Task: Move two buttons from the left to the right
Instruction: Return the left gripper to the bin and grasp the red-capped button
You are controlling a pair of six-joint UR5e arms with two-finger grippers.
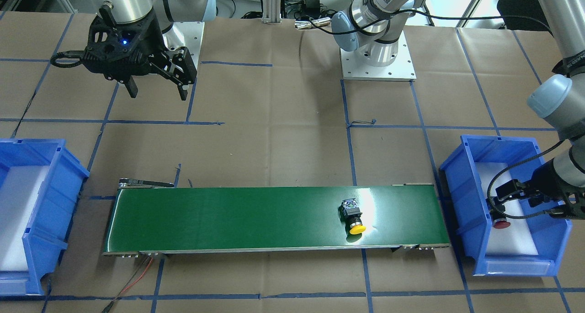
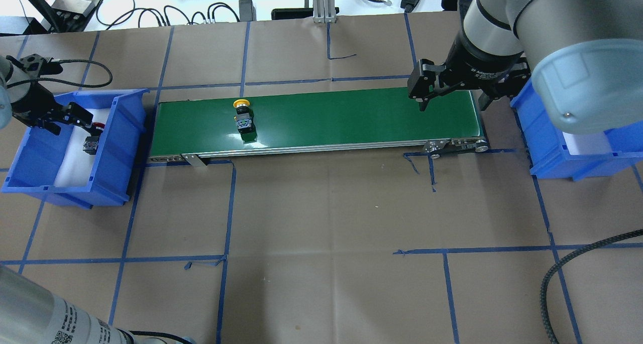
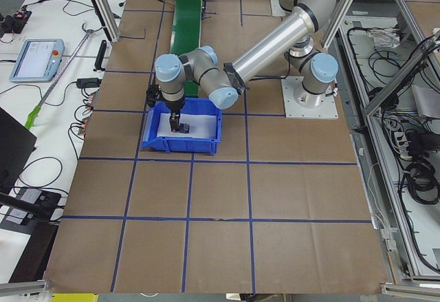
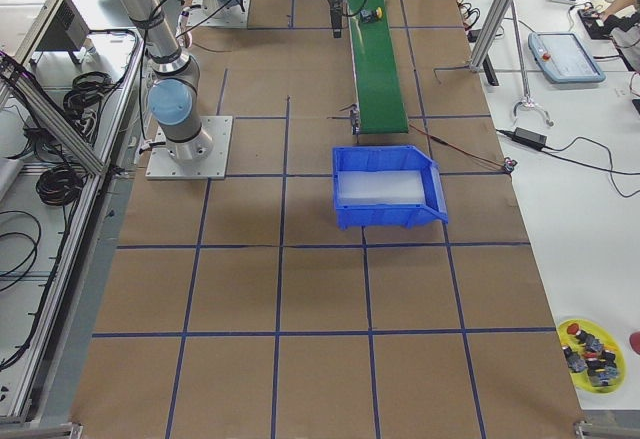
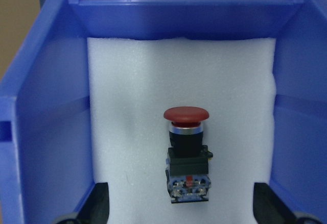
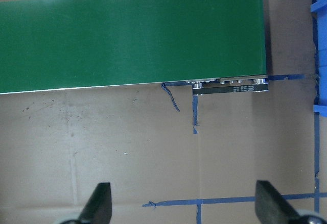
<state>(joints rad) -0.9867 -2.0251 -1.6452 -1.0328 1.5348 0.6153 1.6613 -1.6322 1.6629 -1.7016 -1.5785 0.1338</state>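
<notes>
The yellow button lies on its side on the green conveyor belt, near the belt's end on my left. The red button lies on white foam in the blue bin on my left. My left gripper is open inside that bin, its fingers above the red button without touching it. My right gripper is open and empty, held above the table beside the belt's end on my right.
A second blue bin lined with white foam stands past the belt's right end and holds nothing. A yellow dish of spare parts sits at a far table corner. Blue tape lines cross the brown table cover.
</notes>
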